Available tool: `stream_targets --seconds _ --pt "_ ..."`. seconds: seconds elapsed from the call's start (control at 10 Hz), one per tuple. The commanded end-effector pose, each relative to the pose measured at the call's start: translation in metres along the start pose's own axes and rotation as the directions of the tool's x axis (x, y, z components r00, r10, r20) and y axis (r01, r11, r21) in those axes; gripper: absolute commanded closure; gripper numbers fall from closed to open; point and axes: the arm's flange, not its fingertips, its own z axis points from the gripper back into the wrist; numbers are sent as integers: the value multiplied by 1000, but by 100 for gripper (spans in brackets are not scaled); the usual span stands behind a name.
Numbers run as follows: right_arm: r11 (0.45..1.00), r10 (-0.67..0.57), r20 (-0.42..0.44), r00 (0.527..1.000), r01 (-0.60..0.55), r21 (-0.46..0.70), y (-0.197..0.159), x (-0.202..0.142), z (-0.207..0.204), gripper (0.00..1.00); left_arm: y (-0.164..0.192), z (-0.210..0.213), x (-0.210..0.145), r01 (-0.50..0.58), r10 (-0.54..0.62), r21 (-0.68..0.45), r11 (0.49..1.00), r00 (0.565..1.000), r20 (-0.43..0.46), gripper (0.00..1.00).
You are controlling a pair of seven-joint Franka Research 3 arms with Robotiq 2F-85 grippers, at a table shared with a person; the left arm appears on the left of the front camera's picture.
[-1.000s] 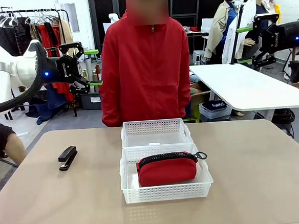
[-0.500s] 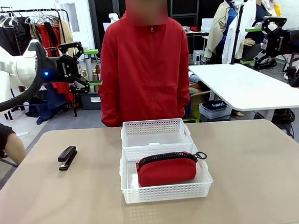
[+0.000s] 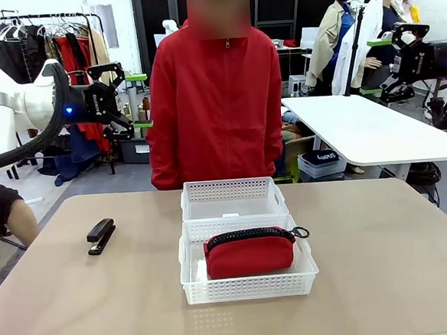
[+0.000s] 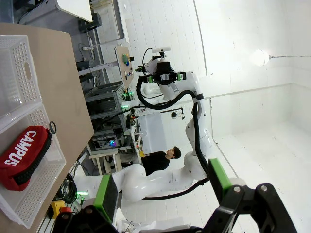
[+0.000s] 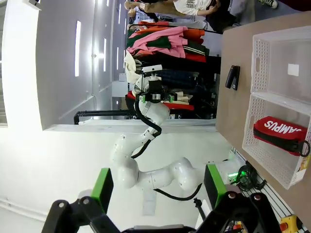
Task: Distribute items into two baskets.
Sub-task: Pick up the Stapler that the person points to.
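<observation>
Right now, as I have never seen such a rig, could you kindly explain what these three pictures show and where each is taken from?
These are two white robot arms, each ending in a two-finger gripper with green pads. The wide picture comes from a fixed camera between the arms, looking across the table at a person in a red jacket. There the left gripper and the right gripper hang raised at either side, both open, holding nothing. The other two pictures come from a camera on each wrist, rolled sideways. On the table stand two white lattice baskets, end to end: the nearer basket holds a red zip pouch, the farther basket holds no item. A black stapler lies on the bare tabletop, toward the robot's left.
</observation>
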Motion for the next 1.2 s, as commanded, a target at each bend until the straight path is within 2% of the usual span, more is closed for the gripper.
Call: stream_targets --seconds 0.0,1.1 --pt "1000 3 13 1000 -3 -5 1 -3 -2 0 -3 1 0 -2 2 -5 1000 1000 2 0" --pt "1000 3 13 1000 -3 -5 1 -3 -2 0 -3 1 0 -2 2 -5 1000 1000 2 0"
